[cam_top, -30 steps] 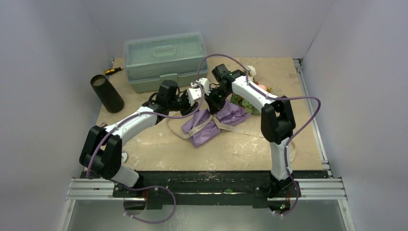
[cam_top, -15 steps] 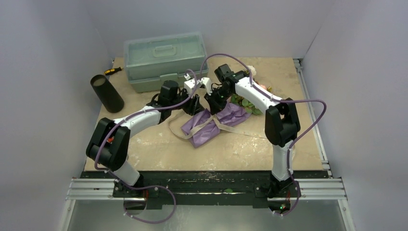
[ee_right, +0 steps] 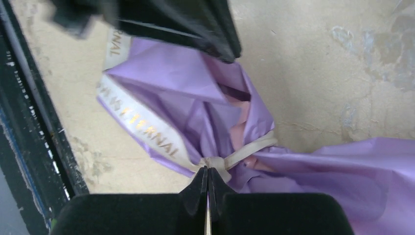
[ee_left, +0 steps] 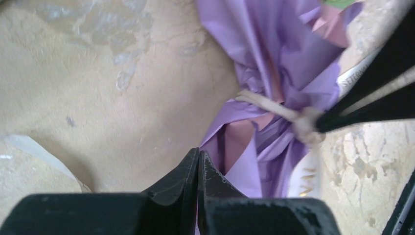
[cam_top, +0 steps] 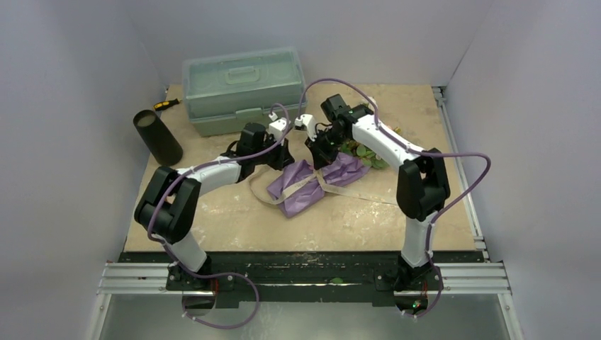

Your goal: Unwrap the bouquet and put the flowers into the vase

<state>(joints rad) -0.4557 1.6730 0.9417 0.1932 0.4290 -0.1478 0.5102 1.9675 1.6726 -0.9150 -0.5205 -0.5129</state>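
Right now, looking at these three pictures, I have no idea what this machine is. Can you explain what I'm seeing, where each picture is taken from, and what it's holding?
These are two robot arms bolted at the near edge of a table. The wide picture looks down from above and behind them. The two close-ups come from a camera on each wrist. On the table are a bouquet wrapped in purple paper, a pale green toolbox, a black tube vase and a small screwdriver. The right gripper is shut on the beige ribbon at its knot. The left gripper is shut at the paper's edge. I can't tell whether it has caught any paper.
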